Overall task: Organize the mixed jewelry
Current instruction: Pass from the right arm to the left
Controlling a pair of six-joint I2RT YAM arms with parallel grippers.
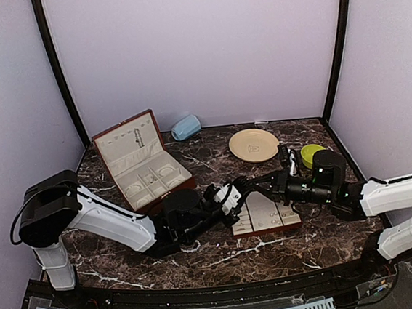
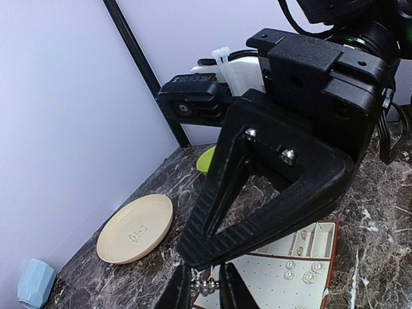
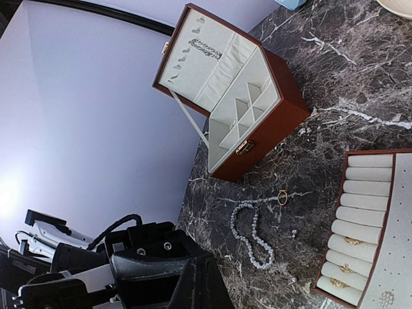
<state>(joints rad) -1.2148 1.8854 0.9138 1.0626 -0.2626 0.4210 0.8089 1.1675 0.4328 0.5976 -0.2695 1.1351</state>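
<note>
Left claw (image 2: pixel 207 295): fingers nearly together, beads (image 2: pixel 205 282) between them; a true pinch can't be told. Right claw (image 2: pixel 195 254) together, tip just above. Strand (image 3: pixel 251 239) on marble between box (image 3: pixel 286 119) and tray (image 2: pixel 332 254). Judged light, limp, slippery; take mid-run, lift slowly. Tray rim close; open marble toward box.

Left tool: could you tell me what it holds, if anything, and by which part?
A small silvery beaded jewelry piece sits between the fingertips of the left tool; whether it is gripped, and where, cannot be told.
</note>
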